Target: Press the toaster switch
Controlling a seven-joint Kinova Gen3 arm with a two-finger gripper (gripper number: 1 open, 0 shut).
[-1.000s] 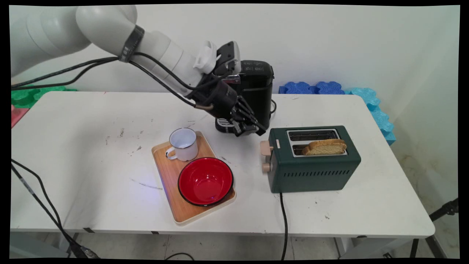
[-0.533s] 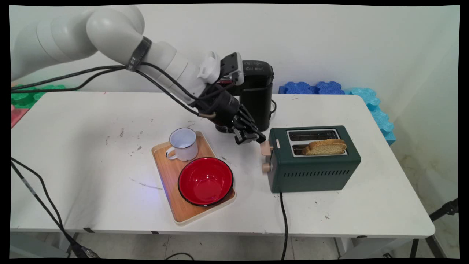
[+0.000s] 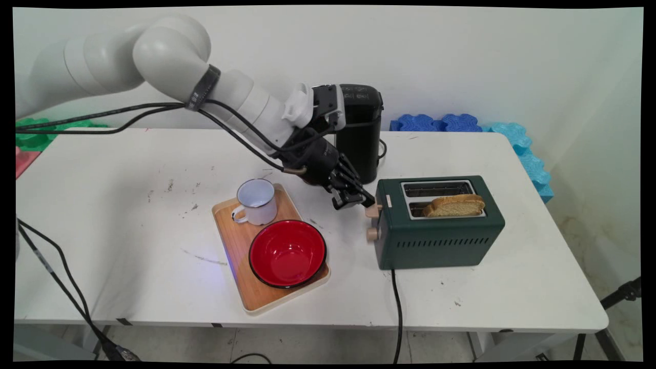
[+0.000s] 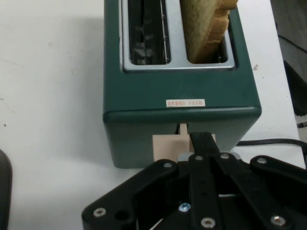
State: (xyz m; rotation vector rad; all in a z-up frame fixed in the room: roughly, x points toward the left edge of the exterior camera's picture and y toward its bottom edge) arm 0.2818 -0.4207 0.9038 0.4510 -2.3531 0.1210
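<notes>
Here, in the main view, the gripper [image 3: 353, 200] is seen low over the table [image 3: 128, 215], right at the left end of the green toaster [image 3: 438, 225], its tips touching or just above the beige lever [image 3: 373, 210]; which of the two cannot be told. The toaster's long axis runs left to right, away from the gripper, and a slice of bread [image 3: 455, 205] is stood in the nearer slot. A tray [image 3: 233, 241] with a white mug [image 3: 255, 201] and a red bowl [image 3: 287, 252] is placed to the gripper's left, a black coffee machine [image 3: 361, 128] behind it. In the hand view, the fingers are seen pressed together, nothing pinched, one fingertip [image 4: 199, 143] laid over the lever [image 4: 165, 146] on the toaster's [image 4: 177, 115] end face; the bread [image 4: 208, 24] is seen in the right slot, the left slot bare.
</notes>
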